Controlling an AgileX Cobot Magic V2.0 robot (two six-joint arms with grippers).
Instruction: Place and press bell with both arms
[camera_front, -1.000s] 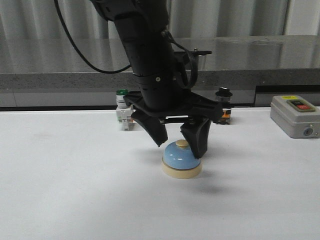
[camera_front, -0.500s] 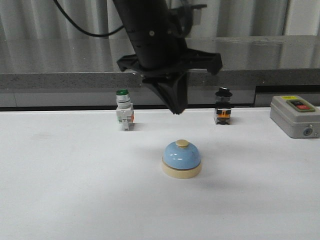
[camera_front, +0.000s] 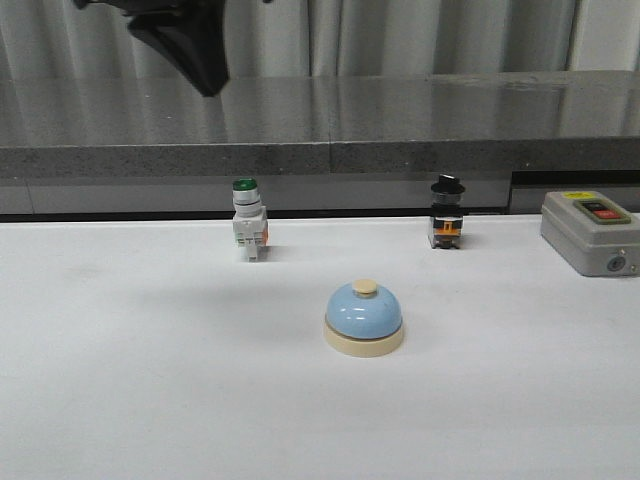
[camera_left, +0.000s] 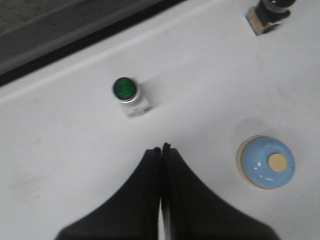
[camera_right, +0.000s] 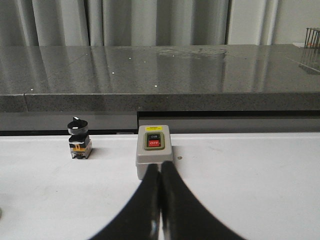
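On my front camera the bell (camera_front: 364, 318) sits upright on the white table (camera_front: 150, 400), nearest to me and about mid-table, with nothing touching it; its blue dome and cream button are in plain sight. My left wrist camera looks down on it as well, bell (camera_left: 265, 162) off to one side of the left gripper (camera_left: 161, 150), whose two black fingers are pressed flat together with nothing between them. Farther back I see the green-capped switch (camera_front: 248, 221) and the black-capped switch (camera_front: 446, 213), both standing near the table's far edge, well apart from the bell and from each other. The grey button box (camera_front: 591, 231) rests at the far right. My right gripper (camera_right: 160, 167) has its fingers pressed together too, empty, well back from that box and pointing toward it. Beyond the table runs a dark stone ledge (camera_front: 400, 120). High at the top left, the left gripper hangs clear above everything.
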